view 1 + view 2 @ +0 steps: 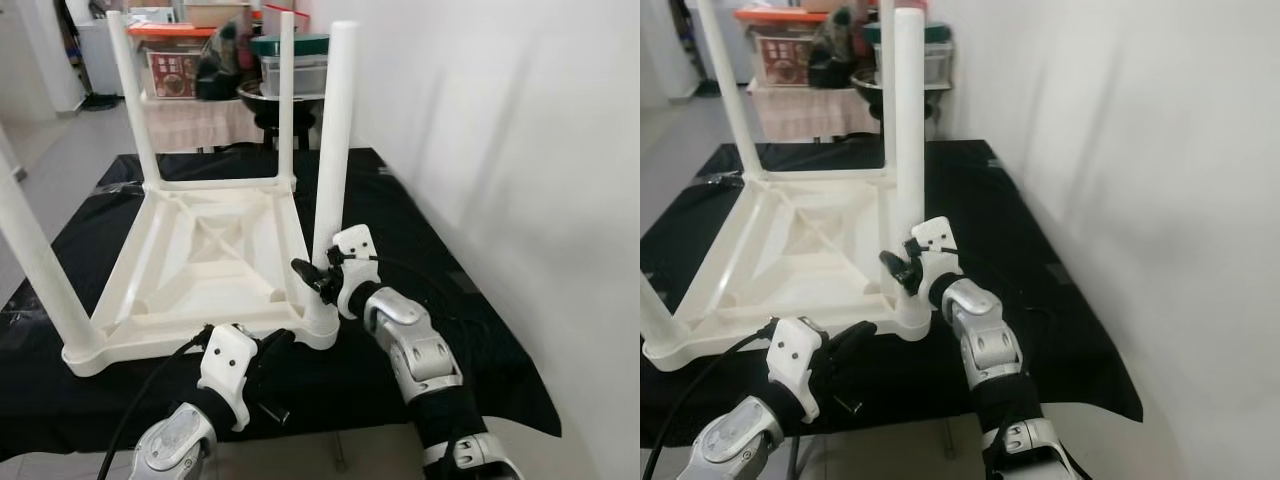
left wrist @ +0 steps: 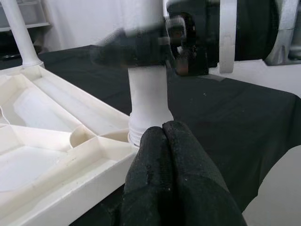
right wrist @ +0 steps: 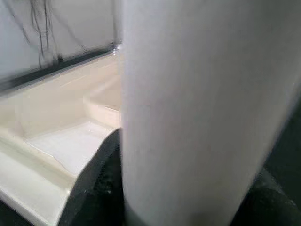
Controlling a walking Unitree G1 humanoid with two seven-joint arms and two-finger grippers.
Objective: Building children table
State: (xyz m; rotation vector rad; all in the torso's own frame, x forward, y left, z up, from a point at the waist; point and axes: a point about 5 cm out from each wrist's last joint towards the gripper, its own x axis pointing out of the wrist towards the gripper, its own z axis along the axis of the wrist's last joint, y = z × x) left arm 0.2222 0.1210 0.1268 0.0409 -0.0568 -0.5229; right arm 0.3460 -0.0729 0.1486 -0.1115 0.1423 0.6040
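No writing is legible. On a black-draped worktop (image 1: 430, 250) beside a white wall, the right gripper (image 1: 318, 278) clasps the near table leg (image 1: 333, 140); the left gripper (image 2: 162, 136) is closed, empty.

Tables: one, upside down (image 1: 200, 250)
Table legs: four standing up (image 1: 333, 140)
Black cloths: one (image 1: 420, 250)
Robot grippers: two (image 1: 312, 278)

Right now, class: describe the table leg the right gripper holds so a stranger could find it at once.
Find the white children's table lying upside down on the black cloth, four legs pointing up. The gripped leg stands at the near corner by the white wall. Unlike the others, it has the right gripper closed around its base, with the shut left gripper just before it.
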